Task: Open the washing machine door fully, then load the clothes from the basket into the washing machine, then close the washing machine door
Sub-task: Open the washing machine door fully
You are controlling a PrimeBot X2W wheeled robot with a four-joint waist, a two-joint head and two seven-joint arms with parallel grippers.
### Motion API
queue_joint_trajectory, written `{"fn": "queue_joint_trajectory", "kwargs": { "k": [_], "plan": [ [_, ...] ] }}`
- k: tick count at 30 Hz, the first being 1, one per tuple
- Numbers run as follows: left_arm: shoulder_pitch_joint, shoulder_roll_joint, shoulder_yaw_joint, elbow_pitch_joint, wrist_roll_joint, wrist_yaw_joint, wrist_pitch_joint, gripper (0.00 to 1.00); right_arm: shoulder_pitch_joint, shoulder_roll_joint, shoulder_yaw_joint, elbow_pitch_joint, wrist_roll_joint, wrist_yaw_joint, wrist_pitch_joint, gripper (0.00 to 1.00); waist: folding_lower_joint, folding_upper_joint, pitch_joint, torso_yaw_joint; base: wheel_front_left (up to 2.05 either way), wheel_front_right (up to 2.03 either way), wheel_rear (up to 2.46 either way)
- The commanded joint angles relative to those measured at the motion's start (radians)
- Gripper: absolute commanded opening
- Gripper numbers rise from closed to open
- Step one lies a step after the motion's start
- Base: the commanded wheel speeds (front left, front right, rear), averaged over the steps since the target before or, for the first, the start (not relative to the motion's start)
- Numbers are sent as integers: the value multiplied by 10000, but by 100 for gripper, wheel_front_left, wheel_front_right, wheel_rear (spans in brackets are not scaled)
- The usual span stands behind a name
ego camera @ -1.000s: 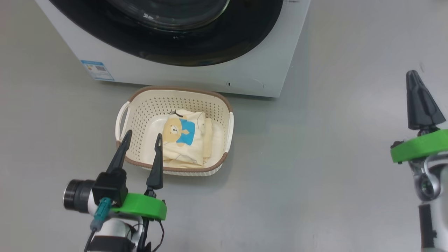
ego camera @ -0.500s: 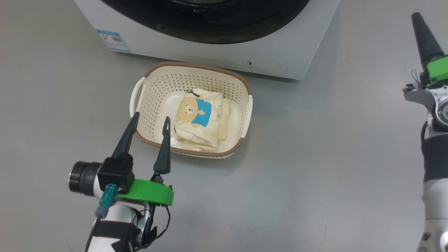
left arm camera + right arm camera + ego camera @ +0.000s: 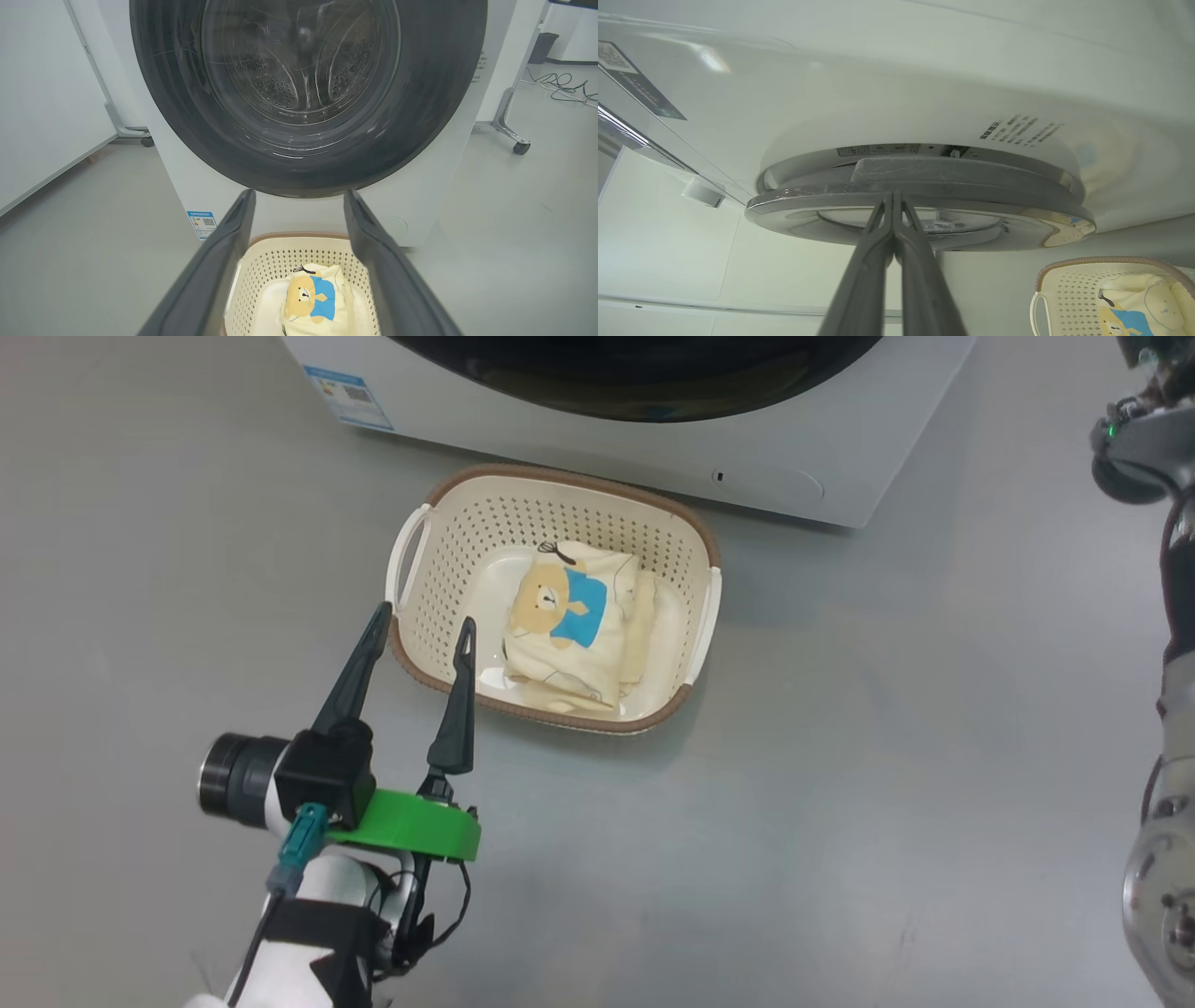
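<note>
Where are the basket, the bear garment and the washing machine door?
basket (image 3: pixel 523 523): head view, far perforated wall.
bear garment (image 3: pixel 560 607): head view, on the bear print.
washing machine door (image 3: pixel 163 93): left wrist view, black rim's left side.

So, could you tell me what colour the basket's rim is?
Brown; the basket's rim shows best in the head view.

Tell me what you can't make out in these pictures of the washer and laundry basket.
Second cream garment: head view, mostly covered by the bear-printed cream garment.
Round glossy black-rimmed washing machine door: head view, cut off by the top edge.
Blue label on the white washer: text too small.
Right gripper: right wrist view, contact with the door rim unclear.
</note>
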Motion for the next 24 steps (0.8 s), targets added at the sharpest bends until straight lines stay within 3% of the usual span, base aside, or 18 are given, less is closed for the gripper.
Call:
{"fn": "queue_joint_trajectory", "kwargs": {
  "k": [1,12,24],
  "plan": [
    [-235,112,318,-269,-37,70,-69,100,-629,38,224,-209,-135,-9,83,0,-1,0,98,111,0,0,0],
    [-367,95,-19,-395,-327,232,-69,100,-2885,-85,580,1955,-1340,-9,-302,0,-1,0,422,759,0,0,0],
    [-581,92,-548,-505,-684,512,-69,100,-4553,-656,633,3902,-2333,-9,-878,0,-1,0,813,1243,0,0,0]
  ]
}}
